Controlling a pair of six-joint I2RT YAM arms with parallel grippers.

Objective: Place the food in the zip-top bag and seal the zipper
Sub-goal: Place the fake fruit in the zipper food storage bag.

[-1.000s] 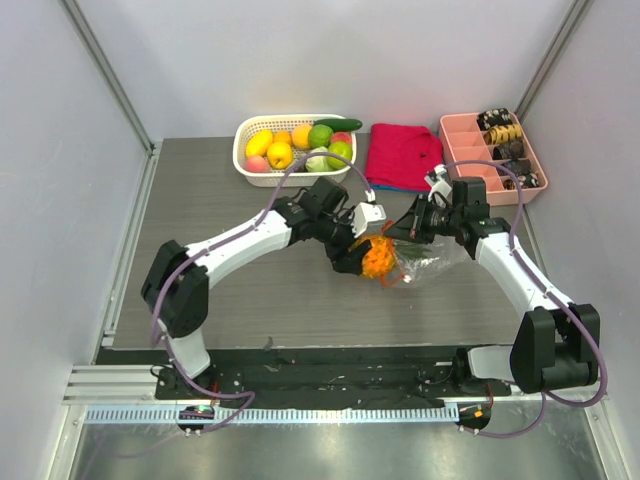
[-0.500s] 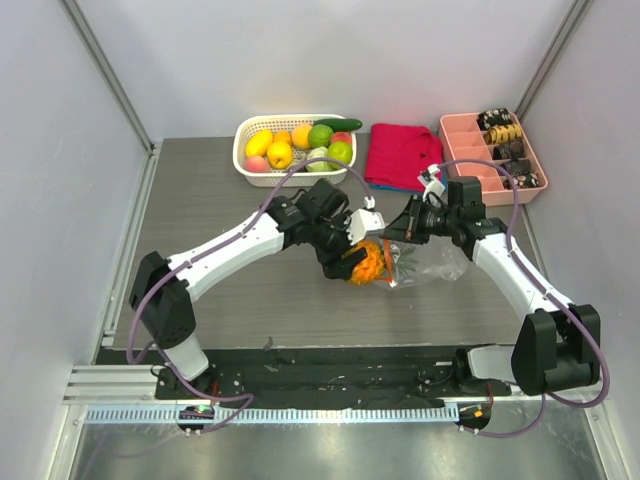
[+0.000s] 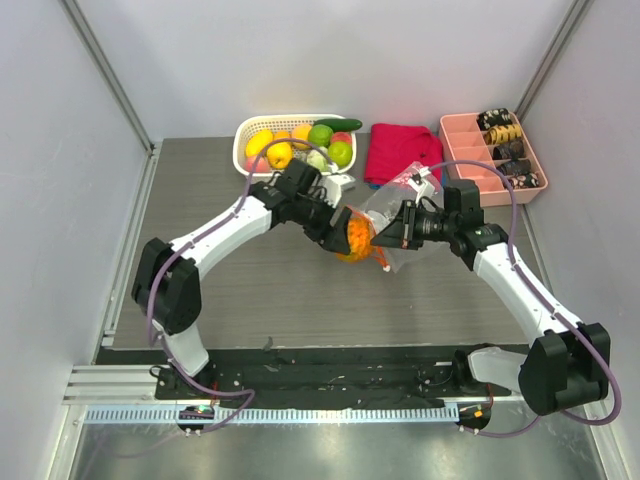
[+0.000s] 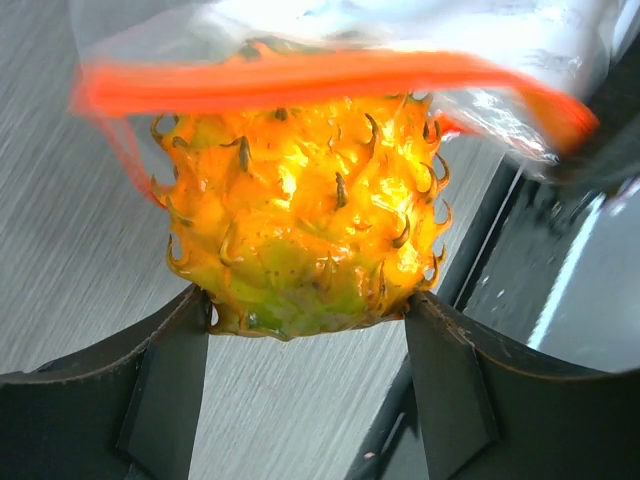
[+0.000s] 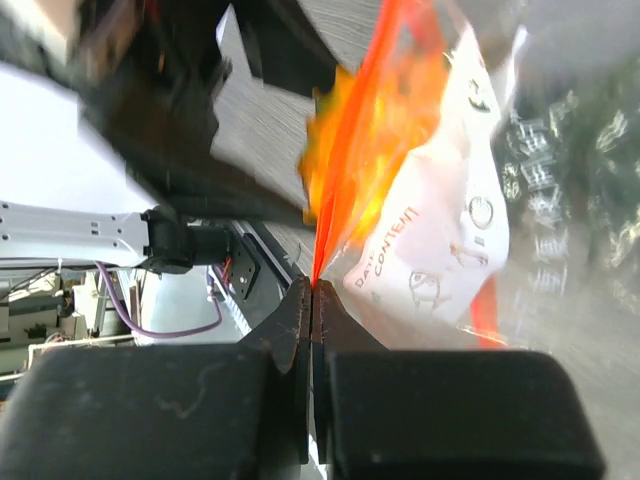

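My left gripper (image 3: 345, 238) is shut on a frilly orange-yellow toy fruit (image 3: 354, 237), held between its two dark fingers (image 4: 165, 385). The fruit (image 4: 305, 225) has its far end at the mouth of the clear zip-top bag (image 3: 392, 212), whose orange-red zipper strip (image 4: 300, 78) crosses over its top. My right gripper (image 3: 400, 228) is shut on the bag's zipper edge (image 5: 318, 270) and holds the bag lifted above the table. The bag's whitish label patch (image 5: 440, 250) faces the right wrist camera. More toy fruit lies in the white basket (image 3: 248, 132).
The white slotted basket stands at the back left with a green cucumber-like piece (image 3: 337, 124) on its rim. A red folded cloth (image 3: 400, 152) lies behind the bag. A pink divided tray (image 3: 460, 140) with dark items stands at the back right.
My right gripper has lifted the bag off the table and swung it left. My left gripper has moved the frilly fruit back and left, to the bag's mouth.
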